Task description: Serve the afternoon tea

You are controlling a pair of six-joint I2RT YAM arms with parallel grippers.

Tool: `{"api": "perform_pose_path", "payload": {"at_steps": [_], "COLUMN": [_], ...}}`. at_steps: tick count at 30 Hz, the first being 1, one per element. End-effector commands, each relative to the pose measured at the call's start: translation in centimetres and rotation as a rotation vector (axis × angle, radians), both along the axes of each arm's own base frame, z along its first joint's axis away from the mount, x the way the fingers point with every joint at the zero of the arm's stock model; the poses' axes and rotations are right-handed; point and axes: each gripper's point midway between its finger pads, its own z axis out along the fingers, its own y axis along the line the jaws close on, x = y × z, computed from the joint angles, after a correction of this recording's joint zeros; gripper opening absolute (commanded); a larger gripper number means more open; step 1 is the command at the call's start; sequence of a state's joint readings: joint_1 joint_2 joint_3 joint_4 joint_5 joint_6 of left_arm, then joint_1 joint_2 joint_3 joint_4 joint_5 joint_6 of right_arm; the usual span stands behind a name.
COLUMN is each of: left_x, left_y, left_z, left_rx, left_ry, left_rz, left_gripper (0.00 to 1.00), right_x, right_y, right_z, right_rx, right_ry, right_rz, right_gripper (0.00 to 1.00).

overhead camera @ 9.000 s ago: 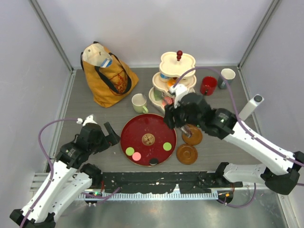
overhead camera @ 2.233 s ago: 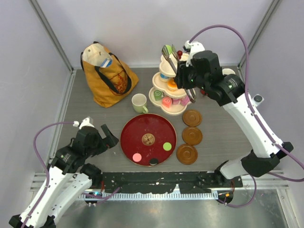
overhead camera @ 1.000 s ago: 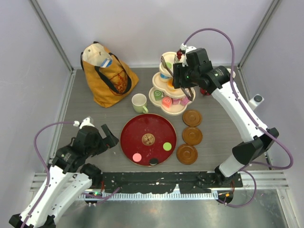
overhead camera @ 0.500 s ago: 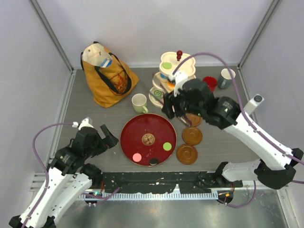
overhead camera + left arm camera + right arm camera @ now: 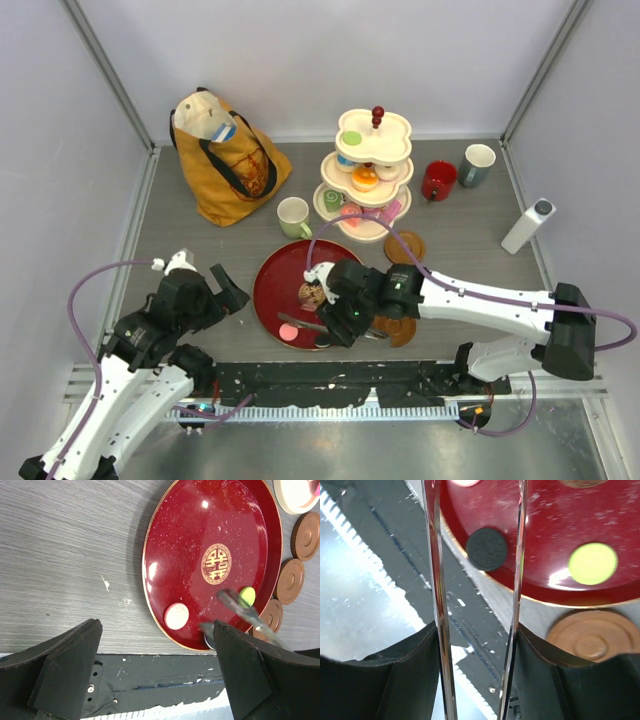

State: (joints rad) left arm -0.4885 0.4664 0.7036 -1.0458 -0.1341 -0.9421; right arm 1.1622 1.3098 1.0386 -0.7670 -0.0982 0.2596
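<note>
My right gripper (image 5: 338, 316) holds metal tongs (image 5: 300, 324), low over the front of the dark-red tray (image 5: 280, 275). In the right wrist view the two tong arms (image 5: 434, 555) stand apart between my fingers (image 5: 476, 645), with nothing between them. A black pastry (image 5: 486, 549), a green macaron (image 5: 593, 563) and a pink one (image 5: 288, 331) lie on the tray. The tiered stand (image 5: 372, 222) holds several pastries, with a green macaron (image 5: 351, 138) on its top tier. Red mug (image 5: 438, 180), pale green mug (image 5: 293, 216) and grey-blue mug (image 5: 478, 163) stand on the table. My left gripper (image 5: 225, 285) is open and empty (image 5: 155, 670).
The mustard tote bag (image 5: 225, 155) sits at the back left. Brown coasters (image 5: 405, 247) lie right of the tray, partly under my right arm. A white cylinder (image 5: 528, 227) stands at the right. The black base rail (image 5: 150, 680) runs along the near edge.
My right arm has swung from the tiered stand down to the tray's front with the tongs. A green macaron that was on the tray now lies on the top tier. The left arm has not moved.
</note>
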Motion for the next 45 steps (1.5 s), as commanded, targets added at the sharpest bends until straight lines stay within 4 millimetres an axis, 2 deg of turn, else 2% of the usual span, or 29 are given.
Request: {"api": "perform_pose_path", "payload": {"at_steps": [1,2,6,12,17,25,33,35,39,45], "left_x": [0.0,-0.1,-0.1,-0.1,0.0,-0.1,-0.1,-0.1,-0.1,0.0], "left_y": [-0.2,-0.2,-0.3,-0.2,-0.2,-0.2,-0.2,-0.1,-0.1,-0.2], "left_z": [0.0,-0.1,-0.2,-0.3,-0.2,-0.1,-0.1,-0.1,0.0,-0.1], "left_rx": [-0.018,-0.017,-0.018,-0.015,-0.015,-0.019,-0.019,-0.018,-0.021,-0.018], "left_ry": [0.004,0.008,0.009,0.012,0.006,0.002,0.002,0.001,-0.005,0.002], "left_rz": [0.006,0.005,0.002,0.007,0.007,0.006,0.004,0.005,0.007,0.005], "left_gripper": [1.00,1.00,1.00,0.99,1.00,0.99,1.00,0.99,1.00,0.99], "right_x": [-2.7,-3.0,-1.3,-0.4,-0.2,1.6,2.8,2.4,0.0,-1.3], "right_y": [2.9,2.8,1.3,0.9,0.9,-0.6,-1.3,-0.6,1.5,2.7], "right_z": [0.7,0.4,-1.2,-2.2,-2.2,-2.2,-1.6,-1.2,0.1,-0.4], "right_rx": [0.117,0.102,-0.025,-0.125,-0.195,-0.303,-0.341,-0.296,-0.131,-0.099], "right_ry": [0.096,0.099,0.005,-0.073,-0.145,-0.237,-0.298,-0.278,-0.181,-0.132], "right_rz": [0.060,0.065,0.001,-0.001,0.021,-0.059,-0.114,-0.092,0.020,0.071], "right_gripper": [0.58,0.58,0.58,0.58,0.58,0.58,0.58,0.58,0.58,0.58]}}
